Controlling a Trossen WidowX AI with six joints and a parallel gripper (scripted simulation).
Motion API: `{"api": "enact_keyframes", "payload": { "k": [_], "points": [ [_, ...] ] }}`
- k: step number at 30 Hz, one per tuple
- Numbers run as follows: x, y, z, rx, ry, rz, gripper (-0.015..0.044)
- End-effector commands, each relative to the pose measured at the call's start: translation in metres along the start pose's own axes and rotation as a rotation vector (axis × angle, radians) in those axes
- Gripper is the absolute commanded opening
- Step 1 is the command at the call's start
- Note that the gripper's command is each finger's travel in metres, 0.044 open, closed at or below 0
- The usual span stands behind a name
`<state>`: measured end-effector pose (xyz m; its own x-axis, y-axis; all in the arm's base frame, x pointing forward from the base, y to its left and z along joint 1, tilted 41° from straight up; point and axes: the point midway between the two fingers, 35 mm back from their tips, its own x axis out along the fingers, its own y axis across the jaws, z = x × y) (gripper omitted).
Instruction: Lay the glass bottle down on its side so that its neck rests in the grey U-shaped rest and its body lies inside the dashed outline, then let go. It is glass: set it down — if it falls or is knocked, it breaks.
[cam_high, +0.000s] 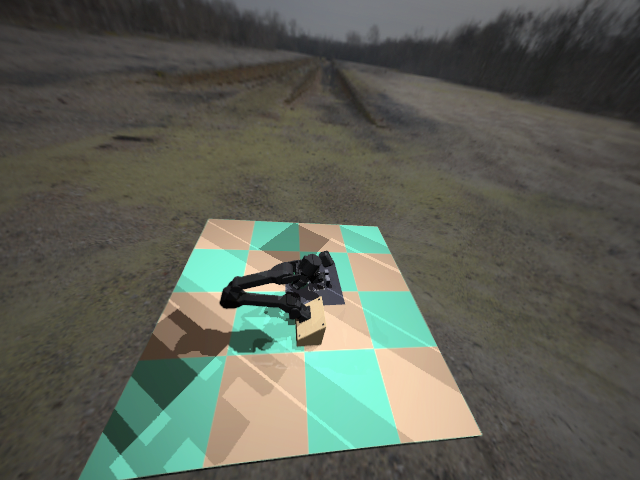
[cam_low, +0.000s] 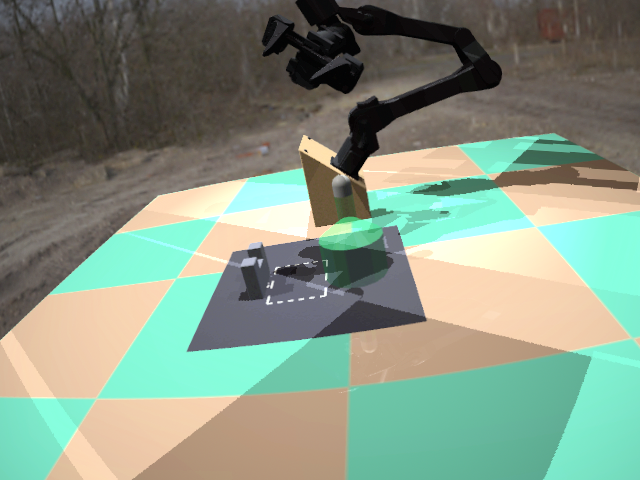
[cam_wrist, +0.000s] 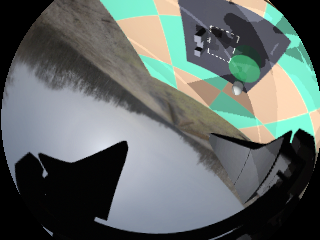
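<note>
The green glass bottle (cam_low: 354, 260) (cam_wrist: 244, 68) stands upright on the dark board, with a pale grey cap on its neck. The grey U-shaped rest (cam_low: 251, 279) (cam_wrist: 199, 38) stands near one side of the board. The dashed white outline (cam_low: 268, 302) (cam_wrist: 238, 38) lies flat between rest and bottle, with nothing lying in it but shadow. My gripper (cam_low: 307, 53) (cam_wrist: 168, 142) is open wide and empty, high above the board and clear of the bottle. In the top view the arm covers much of the board, and the bottle cannot be made out clearly.
The dark board (cam_high: 337, 298) (cam_low: 227, 330) lies on a green and tan checkered surface (cam_high: 341, 397) (cam_low: 139, 320). A slanted wooden block (cam_high: 310, 330) (cam_low: 330, 201) stands at the arm's base, behind the bottle in the exterior view.
</note>
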<state>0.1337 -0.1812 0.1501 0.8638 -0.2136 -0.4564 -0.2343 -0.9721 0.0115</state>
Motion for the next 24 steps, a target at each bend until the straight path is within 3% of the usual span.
{"api": "enact_keyframes", "payload": {
  "k": [1, 13, 24],
  "points": [
    [0.015, -0.013, -0.006, -0.501, -0.016, -0.122, 0.0440],
    [0.048, -0.058, -0.017, -1.686, 0.205, -0.427, 0.0440],
    [0.069, -0.101, -0.021, -2.405, 0.611, -0.615, 0.0440]
  ]
}}
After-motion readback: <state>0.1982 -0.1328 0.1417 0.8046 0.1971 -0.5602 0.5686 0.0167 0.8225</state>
